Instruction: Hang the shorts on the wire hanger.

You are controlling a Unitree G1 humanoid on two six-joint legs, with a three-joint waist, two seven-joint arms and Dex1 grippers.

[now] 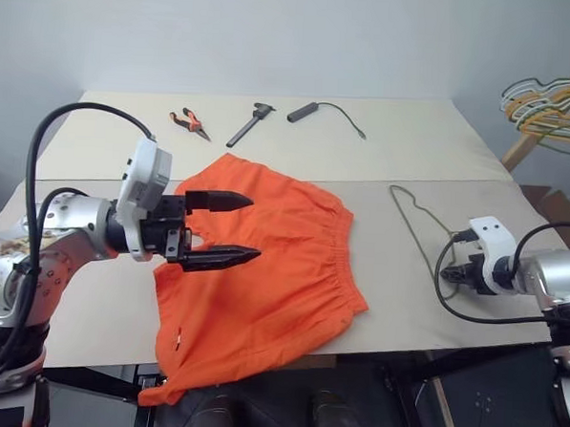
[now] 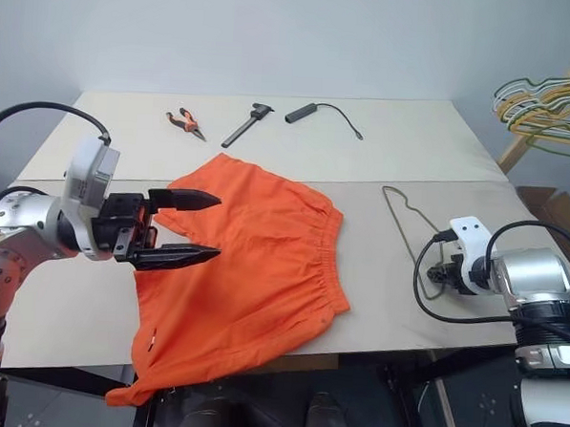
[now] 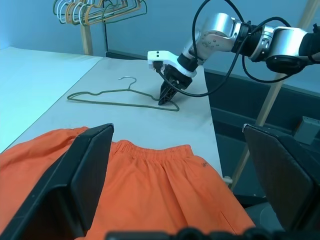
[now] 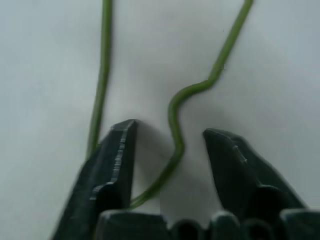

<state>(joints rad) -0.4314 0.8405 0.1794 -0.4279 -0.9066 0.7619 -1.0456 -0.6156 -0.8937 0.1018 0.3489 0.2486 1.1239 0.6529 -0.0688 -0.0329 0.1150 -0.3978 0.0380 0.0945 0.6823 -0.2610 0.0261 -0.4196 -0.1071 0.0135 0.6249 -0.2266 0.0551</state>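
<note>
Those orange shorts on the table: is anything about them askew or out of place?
Yes. The shorts lie rumpled and crooked, one leg drooping over the table front edge.

This looks like a robotics test room or lab. A plain pale bench (image 1: 442,145) stands against a bare grey wall (image 1: 275,31). On it lie hand tools, orange-handled pliers (image 1: 188,122), a dark knife-like tool (image 1: 250,124) and a black corded device (image 1: 314,110), while a bunch of coloured hangers (image 1: 551,105) hangs on a wooden rack (image 1: 548,113).
</note>
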